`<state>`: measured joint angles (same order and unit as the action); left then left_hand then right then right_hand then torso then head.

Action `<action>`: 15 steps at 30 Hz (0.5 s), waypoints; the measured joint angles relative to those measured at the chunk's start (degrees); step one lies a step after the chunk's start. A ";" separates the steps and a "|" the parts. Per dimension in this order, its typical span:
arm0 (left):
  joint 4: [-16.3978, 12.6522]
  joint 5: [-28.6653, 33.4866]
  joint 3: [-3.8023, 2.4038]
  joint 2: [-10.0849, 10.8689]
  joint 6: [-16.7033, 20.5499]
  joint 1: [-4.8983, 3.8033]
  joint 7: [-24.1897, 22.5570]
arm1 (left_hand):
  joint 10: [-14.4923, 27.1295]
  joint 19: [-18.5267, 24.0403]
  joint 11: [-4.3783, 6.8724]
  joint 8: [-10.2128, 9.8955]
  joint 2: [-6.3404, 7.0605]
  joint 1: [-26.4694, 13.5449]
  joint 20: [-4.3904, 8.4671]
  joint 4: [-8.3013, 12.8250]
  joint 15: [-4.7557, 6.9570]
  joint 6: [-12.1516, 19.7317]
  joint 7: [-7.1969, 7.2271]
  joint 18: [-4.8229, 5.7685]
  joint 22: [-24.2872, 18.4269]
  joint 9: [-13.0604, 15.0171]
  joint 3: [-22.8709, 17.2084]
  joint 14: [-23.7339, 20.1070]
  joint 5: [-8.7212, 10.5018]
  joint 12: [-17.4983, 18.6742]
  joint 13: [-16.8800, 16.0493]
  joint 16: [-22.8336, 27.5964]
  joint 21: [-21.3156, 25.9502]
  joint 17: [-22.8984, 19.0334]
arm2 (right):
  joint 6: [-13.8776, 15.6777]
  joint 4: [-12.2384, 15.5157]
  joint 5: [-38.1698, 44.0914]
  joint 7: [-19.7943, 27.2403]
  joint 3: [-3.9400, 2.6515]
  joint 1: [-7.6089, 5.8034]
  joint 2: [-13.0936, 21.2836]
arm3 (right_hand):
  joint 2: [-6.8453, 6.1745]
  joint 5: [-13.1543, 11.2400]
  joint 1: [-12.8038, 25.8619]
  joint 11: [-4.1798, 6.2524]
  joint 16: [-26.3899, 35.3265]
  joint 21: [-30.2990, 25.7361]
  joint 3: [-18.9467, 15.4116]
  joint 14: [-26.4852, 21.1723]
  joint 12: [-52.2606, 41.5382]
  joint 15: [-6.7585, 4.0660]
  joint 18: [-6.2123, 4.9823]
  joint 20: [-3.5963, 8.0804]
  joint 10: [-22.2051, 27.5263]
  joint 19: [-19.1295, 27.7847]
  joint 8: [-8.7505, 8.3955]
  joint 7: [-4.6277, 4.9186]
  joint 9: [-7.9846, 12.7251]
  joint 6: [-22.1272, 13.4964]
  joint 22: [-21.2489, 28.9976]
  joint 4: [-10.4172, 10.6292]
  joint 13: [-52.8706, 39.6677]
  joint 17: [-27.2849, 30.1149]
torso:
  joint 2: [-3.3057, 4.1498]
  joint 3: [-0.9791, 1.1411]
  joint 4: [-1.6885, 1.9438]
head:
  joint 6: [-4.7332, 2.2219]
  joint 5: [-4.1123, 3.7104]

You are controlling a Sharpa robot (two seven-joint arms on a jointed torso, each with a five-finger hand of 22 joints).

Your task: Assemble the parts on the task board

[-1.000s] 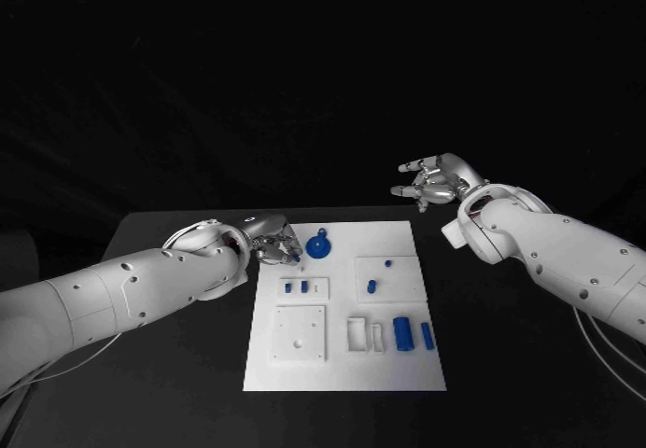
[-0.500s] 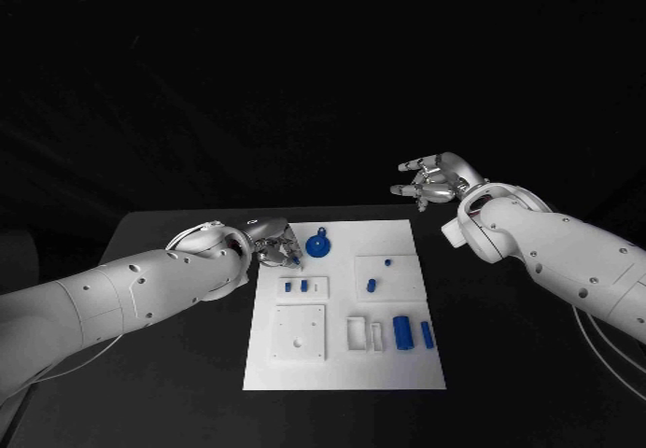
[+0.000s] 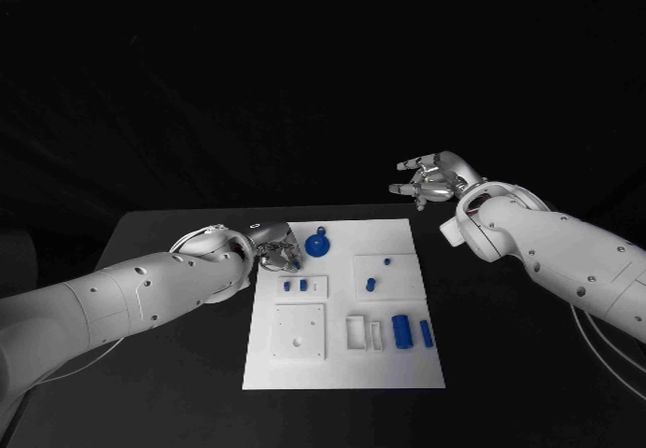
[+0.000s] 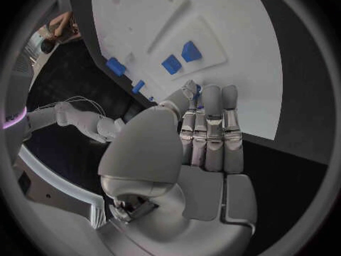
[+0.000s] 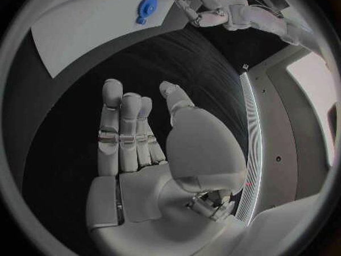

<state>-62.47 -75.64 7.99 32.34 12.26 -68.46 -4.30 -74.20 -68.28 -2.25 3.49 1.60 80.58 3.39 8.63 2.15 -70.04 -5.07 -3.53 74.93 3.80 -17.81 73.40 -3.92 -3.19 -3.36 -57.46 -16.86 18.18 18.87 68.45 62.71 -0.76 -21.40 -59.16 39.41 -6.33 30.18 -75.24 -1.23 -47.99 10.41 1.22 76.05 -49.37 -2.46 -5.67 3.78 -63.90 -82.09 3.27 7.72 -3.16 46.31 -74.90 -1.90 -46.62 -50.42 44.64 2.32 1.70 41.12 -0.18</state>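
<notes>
The left hand [image 3: 273,246] hangs over the far left corner of the task board [image 3: 344,359], fingers [image 4: 212,125] drawn together, pinching a small blue part [image 4: 198,90] at their tips. Nearest on the board lie two blue cylinders [image 3: 402,329], side by side beside a white frame. Farther on sit small blue pieces [image 3: 303,285], then a blue gear [image 3: 317,246]. The right hand [image 3: 433,180] hovers beyond the table's far right edge, fingers apart, holding nothing.

One white task board [image 3: 344,373]. Two robot hands: left hand [image 3: 274,250], right hand [image 3: 433,180]. One round blue gear [image 3: 317,246]. About seven small blue parts.
</notes>
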 measured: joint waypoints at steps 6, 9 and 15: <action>0.19 -0.01 0.08 -0.21 -0.15 0.02 -0.04 | 0.00 0.00 0.00 0.00 0.00 0.00 0.00 0.00 0.00 -0.06 -0.06 0.00 0.00 0.04 0.00 0.00 0.00 0.00 0.00 0.00 -0.40 -0.05 | 0.00 0.00 0.00 0.02 0.00 0.00 -0.01 | 0.00 0.00 0.00 0.00 0.00 0.00 0.00 0.00 0.00 0.00 0.00 0.00 0.00 0.00 0.00 0.00 0.00 0.00 0.00 0.00 0.00 0.00 | -0.01 0.00 0.00 | 0.05 -0.06; 0.25 -0.01 0.09 -0.30 -0.16 0.01 -0.05 | 0.00 0.00 0.00 -0.01 0.00 0.00 0.00 0.00 0.00 -0.06 -0.06 0.00 0.00 0.04 0.00 0.00 0.00 0.00 0.00 0.00 -0.40 -0.05 | 0.00 0.00 -0.01 0.03 0.00 0.00 -0.01 | 0.00 0.00 0.00 0.00 0.00 0.00 0.00 0.00 0.00 0.00 -0.01 0.00 0.00 0.00 0.00 0.00 0.00 0.00 0.00 0.00 0.00 0.00 | -0.01 -0.02 0.03 | 0.05 -0.13; 0.54 -0.01 0.11 -0.66 -0.17 0.01 -0.06 | 0.00 0.00 0.00 -0.01 0.01 0.00 0.00 0.00 0.00 -0.06 -0.06 0.00 0.00 0.04 0.00 0.00 0.01 0.00 0.00 0.00 -0.40 -0.05 | 0.00 0.00 -0.01 0.03 0.00 0.00 -0.03 | 0.00 0.00 0.00 0.00 0.00 0.00 0.00 0.00 0.00 0.00 0.00 0.00 0.00 0.00 0.00 0.00 0.00 0.00 0.00 0.00 0.00 0.00 | 0.01 -0.04 0.03 | 0.03 -0.14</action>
<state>-61.93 -75.65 8.11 31.68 12.09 -68.44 -4.36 -74.20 -68.28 -2.25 3.48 1.60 80.58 3.39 8.64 2.15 -70.10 -5.13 -3.53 74.93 3.85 -17.81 73.40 -3.91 -3.19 -3.36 -57.46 -17.25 18.13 18.87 68.44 62.71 -0.72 -21.40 -59.16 39.38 -6.33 30.18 -75.25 -1.23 -47.99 10.41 1.22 76.05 -49.37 -2.46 -5.67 3.78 -63.90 -82.10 3.27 7.72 -3.16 46.31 -74.90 -1.90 -46.62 -50.42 44.64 2.28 1.73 41.14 -0.32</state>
